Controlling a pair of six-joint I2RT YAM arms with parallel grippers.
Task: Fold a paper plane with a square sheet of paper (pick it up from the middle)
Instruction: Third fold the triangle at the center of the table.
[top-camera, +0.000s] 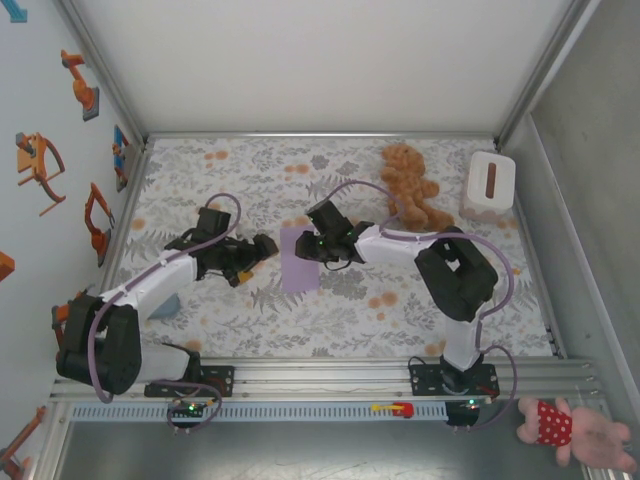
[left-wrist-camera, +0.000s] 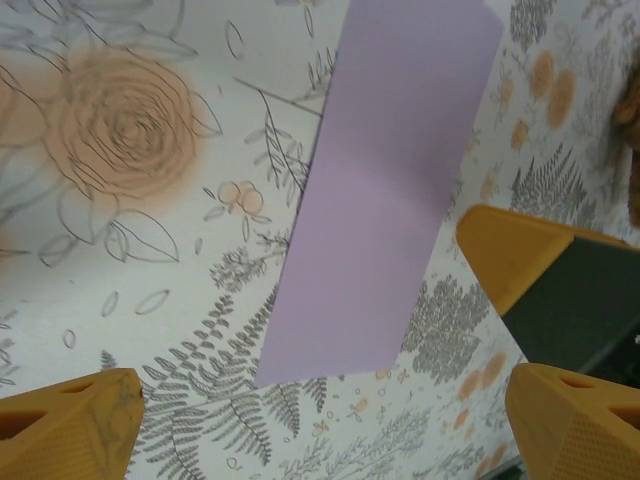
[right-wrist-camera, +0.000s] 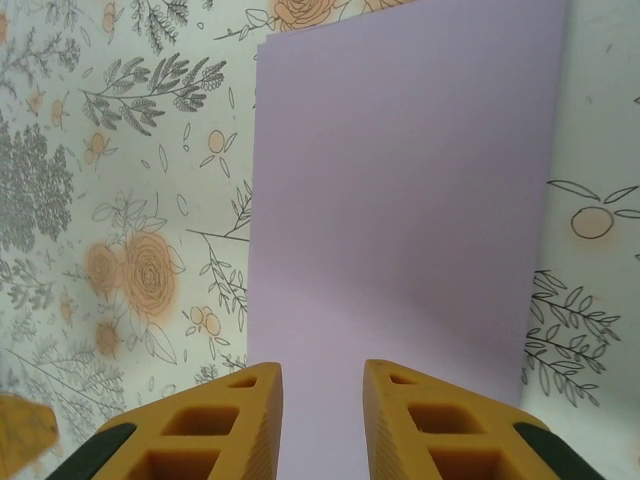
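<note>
We see the square sheet of paper (top-camera: 299, 260), folded to a narrow rectangle, flat on the surface (top-camera: 400, 320) at the frame's centre. The left tool (top-camera: 253, 260), just left of it, gapes wide; the right tool (right-wrist-camera: 322, 385) sits over its edge, jaws narrowly apart, gripping nothing

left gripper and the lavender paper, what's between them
Only bare floral tablecloth lies between the left gripper and the lavender paper; the top external view shows it.
</note>
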